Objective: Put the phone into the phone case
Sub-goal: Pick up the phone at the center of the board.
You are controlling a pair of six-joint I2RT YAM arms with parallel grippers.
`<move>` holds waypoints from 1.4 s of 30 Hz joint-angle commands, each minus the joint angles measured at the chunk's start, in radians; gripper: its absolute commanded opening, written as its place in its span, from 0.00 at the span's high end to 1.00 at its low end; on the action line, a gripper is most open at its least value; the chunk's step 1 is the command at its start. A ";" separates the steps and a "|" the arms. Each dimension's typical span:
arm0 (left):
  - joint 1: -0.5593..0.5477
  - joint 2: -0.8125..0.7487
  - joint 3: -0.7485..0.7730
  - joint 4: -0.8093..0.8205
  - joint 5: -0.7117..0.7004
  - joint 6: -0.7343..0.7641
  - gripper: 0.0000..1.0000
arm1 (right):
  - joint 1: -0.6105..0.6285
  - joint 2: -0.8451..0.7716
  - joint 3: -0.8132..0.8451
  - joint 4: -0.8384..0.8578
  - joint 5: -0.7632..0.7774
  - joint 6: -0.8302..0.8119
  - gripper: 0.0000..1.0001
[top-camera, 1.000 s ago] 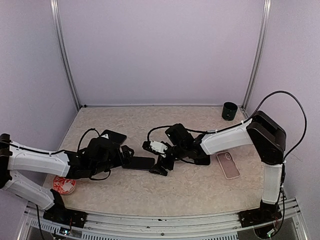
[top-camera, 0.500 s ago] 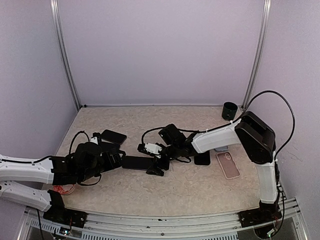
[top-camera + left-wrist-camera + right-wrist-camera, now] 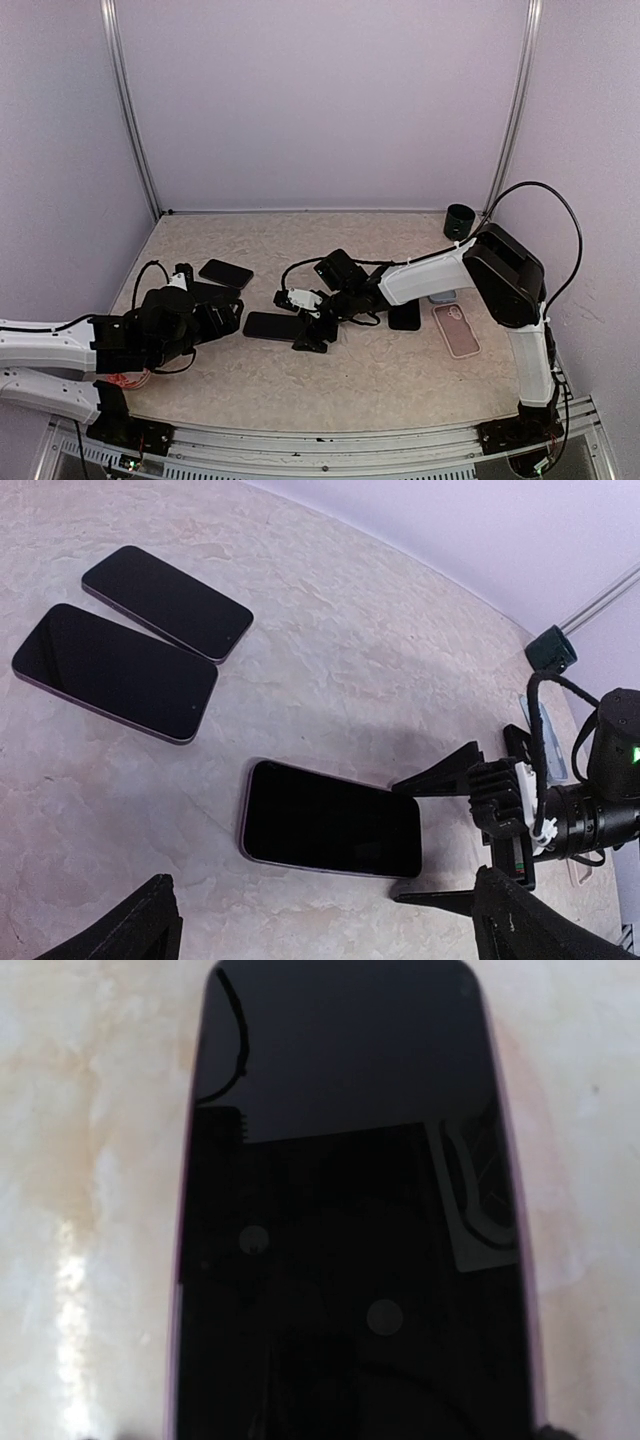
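The phone (image 3: 270,326) is lying flat, screen up, near the middle of the table (image 3: 400,385), between the two grippers. The right gripper (image 3: 303,326) is reaching in low from the right with its jaws standing open and straddling the phone's right end, one finger beside each long edge. In the left wrist view its far finger (image 3: 445,778) is sitting just beside the edge and the near one is a little off it, so nothing is being squeezed. The right wrist camera is looking straight down on the phone (image 3: 350,1210), whose dark glass is filling most of that view and reflecting the gripper above.

The left gripper (image 3: 230,315) is hovering just left of the phone, jaws spread wide and holding nothing. Its fingers (image 3: 125,930) are showing at the bottom corners of its own view, with the phone (image 3: 330,822) lying beyond them.

The case (image 3: 456,330), pink, is lying flat well to the right, apart from the phone and near the right arm's upright link. A black slab (image 3: 405,316) is lying between the case and the right gripper, partly under that arm; whether it is a phone or a case cannot be told.

A second phone (image 3: 168,602) and a third phone (image 3: 115,672) are lying just beside each other at the left, screens up. A dark cup (image 3: 459,221) is standing at the far right corner, and a red disc (image 3: 128,372) is peeking out from under the left arm
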 commanded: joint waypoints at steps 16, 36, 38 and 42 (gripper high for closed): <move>0.000 -0.001 -0.016 -0.014 -0.013 0.026 0.01 | -0.003 -0.020 -0.051 0.054 0.046 0.036 0.41; 0.114 0.017 -0.122 0.224 0.250 0.057 0.01 | 0.043 -0.295 -0.352 0.374 0.086 0.026 0.52; 0.132 0.044 -0.128 0.259 0.290 0.061 0.01 | 0.051 -0.309 -0.362 0.382 0.099 0.020 0.53; 0.151 0.103 -0.122 0.303 0.338 0.065 0.01 | 0.060 -0.334 -0.374 0.376 0.108 0.024 0.53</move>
